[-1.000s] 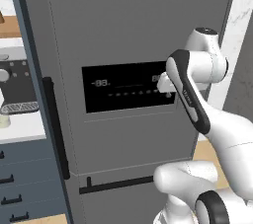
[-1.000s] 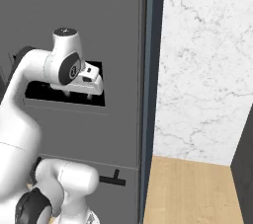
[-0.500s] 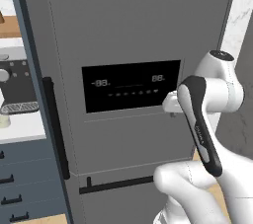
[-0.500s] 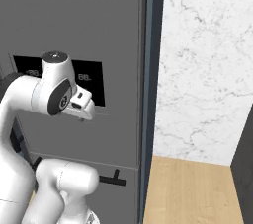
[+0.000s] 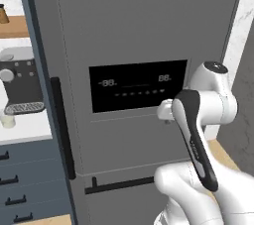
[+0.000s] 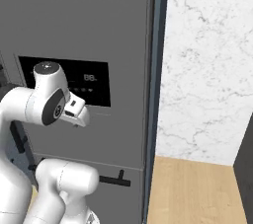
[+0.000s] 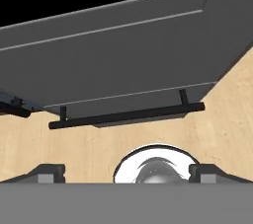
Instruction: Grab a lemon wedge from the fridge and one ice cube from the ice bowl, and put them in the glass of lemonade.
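The fridge (image 5: 139,45) is shut, grey doors flush, black display panel (image 5: 139,86) lit; the claw (image 7: 126,172) sits right in front of it, fingers spread wide with nothing between them, aimed down at the black bar handle (image 7: 126,115) on the lower drawer and the wood floor (image 7: 99,149); coffee machine (image 5: 20,83) on the surface off left.

From my left base feed, the pale surface (image 5: 30,129) sat at nine o'clock, carrying a dark coffee machine (image 5: 21,83) and a small pale cup (image 5: 7,120) just beside it. The fridge (image 6: 99,30) stood on the wooden floor (image 6: 192,193).
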Motion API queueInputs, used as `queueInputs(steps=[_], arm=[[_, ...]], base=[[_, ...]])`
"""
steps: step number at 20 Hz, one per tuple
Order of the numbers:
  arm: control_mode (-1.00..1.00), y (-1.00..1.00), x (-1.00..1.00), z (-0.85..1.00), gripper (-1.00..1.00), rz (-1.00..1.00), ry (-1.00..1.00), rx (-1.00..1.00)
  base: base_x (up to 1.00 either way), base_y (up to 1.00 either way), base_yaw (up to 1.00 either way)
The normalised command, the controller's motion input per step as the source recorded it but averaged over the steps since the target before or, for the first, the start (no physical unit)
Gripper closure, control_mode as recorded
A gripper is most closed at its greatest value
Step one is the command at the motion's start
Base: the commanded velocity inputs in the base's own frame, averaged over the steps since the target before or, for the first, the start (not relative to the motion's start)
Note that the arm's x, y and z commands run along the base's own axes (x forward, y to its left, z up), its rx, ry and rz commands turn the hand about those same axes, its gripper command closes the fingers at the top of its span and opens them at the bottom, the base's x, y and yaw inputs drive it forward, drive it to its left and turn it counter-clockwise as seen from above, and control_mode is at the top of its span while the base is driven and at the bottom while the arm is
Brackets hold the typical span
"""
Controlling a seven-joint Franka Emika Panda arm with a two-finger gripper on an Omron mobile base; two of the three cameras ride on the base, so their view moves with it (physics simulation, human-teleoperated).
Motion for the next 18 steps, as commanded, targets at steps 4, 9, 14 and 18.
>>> queueInputs(steps=[4, 9, 14, 18], arm=[[1.0, 0.0, 0.0, 0.0, -1.0, 0.0, 0.0, 0.0], [1.0, 0.0, 0.0, 0.0, -1.0, 0.0, 0.0, 0.0], [1.0, 0.0, 0.0, 0.0, -1.0, 0.0, 0.0, 0.0], [1.0, 0.0, 0.0, 0.0, -1.0, 0.0, 0.0, 0.0]], base=[[0.13, 1.0, -0.17], [-0.01, 0.98, -0.26], [-0.03, 1.0, -0.17], [0.1, 1.0, -0.01]])
